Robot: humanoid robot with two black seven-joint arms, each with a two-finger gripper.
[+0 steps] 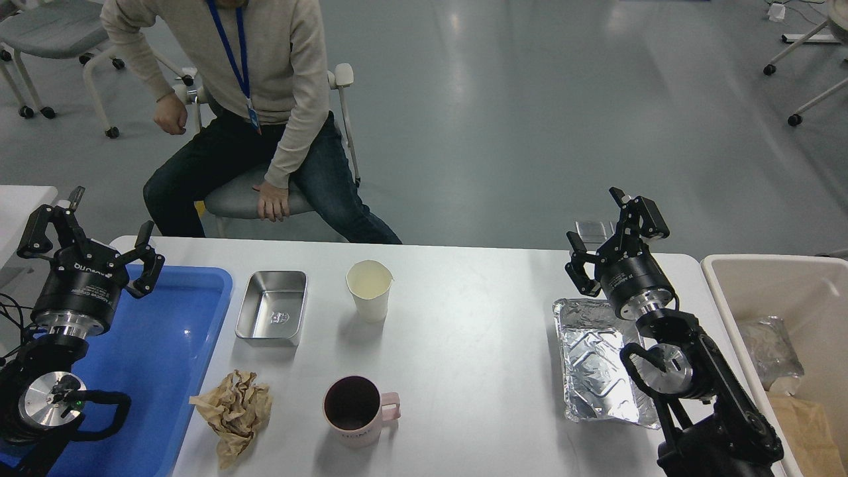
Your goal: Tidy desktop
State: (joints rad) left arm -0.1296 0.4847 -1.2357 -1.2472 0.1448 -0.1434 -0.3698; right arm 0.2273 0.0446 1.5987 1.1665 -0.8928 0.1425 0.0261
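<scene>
Head view, item by item: desktop (464, 318), white, spreads below and between both grippers. Left gripper (86, 228) hangs with fingers spread wide, empty, above the far end of one blue tray (199, 311). Right gripper (613, 232) likewise splayed, empty, raised over the far end of one foil tray (589, 358). That foil tray lies directly beneath and toward the robot from the right gripper, long axis running near-to-far; the right arm is plainly the nearer one, and one beige bin (742, 278) stands just to its right. To the right of the left gripper: one steel tin (271, 308), one paper cup (369, 288), one crumpled brown paper (233, 411), one pink mug (354, 407). Judged first candidates: foil tray for the right arm, steel tin for the left.
</scene>
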